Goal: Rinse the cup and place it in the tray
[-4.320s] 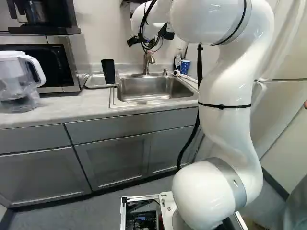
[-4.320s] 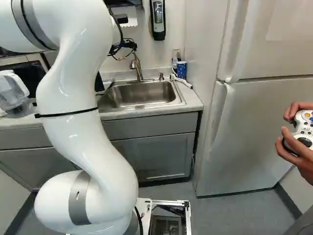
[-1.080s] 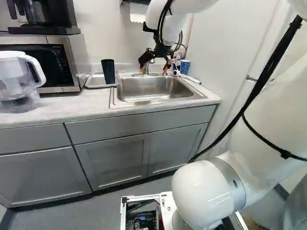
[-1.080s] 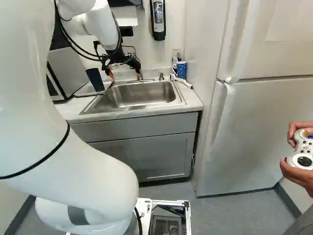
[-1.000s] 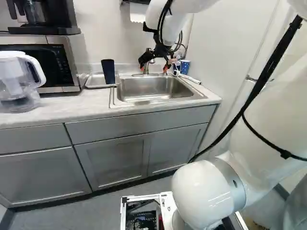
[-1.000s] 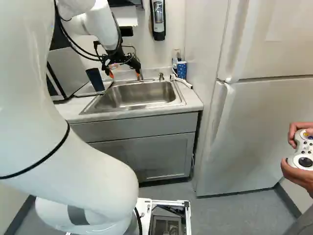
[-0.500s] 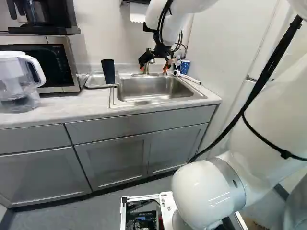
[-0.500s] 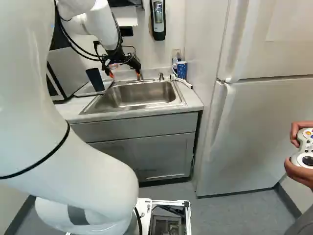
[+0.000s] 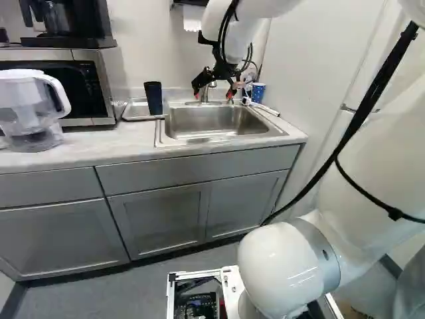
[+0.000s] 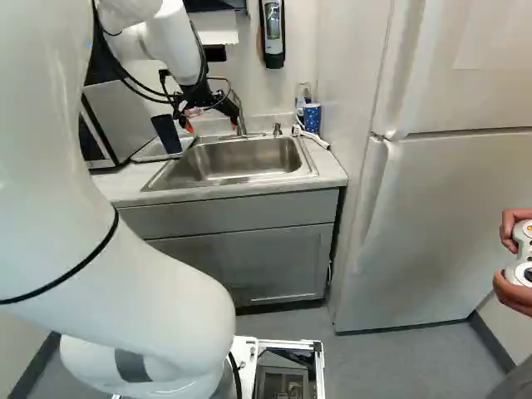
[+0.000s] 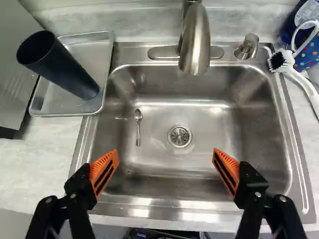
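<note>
My gripper (image 9: 213,94) hangs over the sink (image 9: 212,123) in the left base view. In the wrist view the gripper (image 11: 164,157) is open, its orange pads wide apart with nothing between them. Ahead of it are the faucet (image 11: 195,45) and the bare drain. A tall black cup (image 11: 67,69) stands upright in the metal tray (image 11: 67,114), beside the sink. On the sink's other side is a blue dotted cup (image 11: 307,52) with a handle, partly cut off in the wrist view but whole in the right base view.
A spoon (image 11: 138,124) lies in the basin. A white brush (image 11: 301,79) lies by the blue cup, near a soap pump (image 11: 247,47). Past the tray are a microwave (image 9: 53,86) and a water pitcher (image 9: 30,109). A fridge (image 10: 432,216) stands right of the counter.
Since the oldest frames my arm has stretched forward and lowered the gripper over the sink. In the last half second the base has moved slightly, shifting the scene right; the arm has held its pose.
</note>
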Available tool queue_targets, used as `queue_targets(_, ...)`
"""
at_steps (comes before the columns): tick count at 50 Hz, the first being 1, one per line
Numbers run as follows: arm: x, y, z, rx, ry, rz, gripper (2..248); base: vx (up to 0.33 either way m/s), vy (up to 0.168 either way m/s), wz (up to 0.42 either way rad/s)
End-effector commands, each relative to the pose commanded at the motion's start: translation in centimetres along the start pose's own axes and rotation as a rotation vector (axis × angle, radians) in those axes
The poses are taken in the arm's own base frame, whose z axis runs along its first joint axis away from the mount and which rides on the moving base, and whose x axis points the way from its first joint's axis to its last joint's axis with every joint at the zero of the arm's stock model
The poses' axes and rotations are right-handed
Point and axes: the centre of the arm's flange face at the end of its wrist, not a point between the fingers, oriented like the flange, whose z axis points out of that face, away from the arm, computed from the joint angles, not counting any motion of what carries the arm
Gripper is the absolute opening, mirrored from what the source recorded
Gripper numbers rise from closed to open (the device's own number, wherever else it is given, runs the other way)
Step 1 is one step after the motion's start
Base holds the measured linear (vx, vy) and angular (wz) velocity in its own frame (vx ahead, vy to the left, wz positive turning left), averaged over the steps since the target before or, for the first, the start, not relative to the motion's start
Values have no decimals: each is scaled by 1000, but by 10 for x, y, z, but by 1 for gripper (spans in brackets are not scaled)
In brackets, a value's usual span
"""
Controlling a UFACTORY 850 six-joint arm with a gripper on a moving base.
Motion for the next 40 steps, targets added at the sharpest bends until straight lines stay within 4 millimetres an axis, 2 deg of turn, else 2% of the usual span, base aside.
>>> queue_targets(24,0,0,0,0,0,0,247,-89,30,162)
queue_targets(40,0,0,0,0,0,0,247,-98,4,28)
